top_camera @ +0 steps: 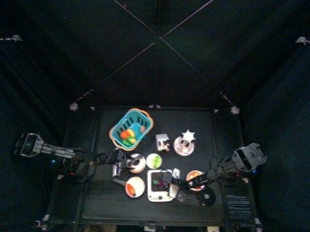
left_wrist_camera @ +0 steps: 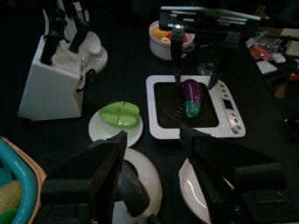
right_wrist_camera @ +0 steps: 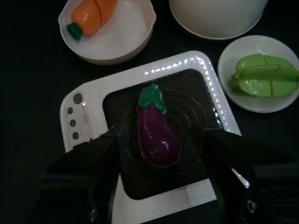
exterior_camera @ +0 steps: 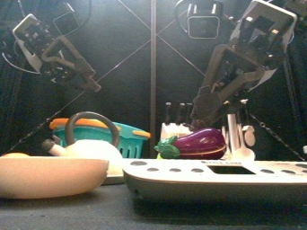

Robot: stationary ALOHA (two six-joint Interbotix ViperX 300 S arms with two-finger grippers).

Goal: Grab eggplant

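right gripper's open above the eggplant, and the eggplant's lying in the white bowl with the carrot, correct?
Not quite. The right gripper is open above the eggplant, but the eggplant lies on the dark platform of the white scale, not in a bowl. The carrot sits alone in its white bowl beside the scale. The right wrist view shows it.

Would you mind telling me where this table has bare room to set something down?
The black table is bare along its front-left corner and to the right of the teal basket toward the back edge. It is crowded mid-table: white kitchen scale carrying the purple eggplant, white knife block, and small white plate with a green vegetable sit close.
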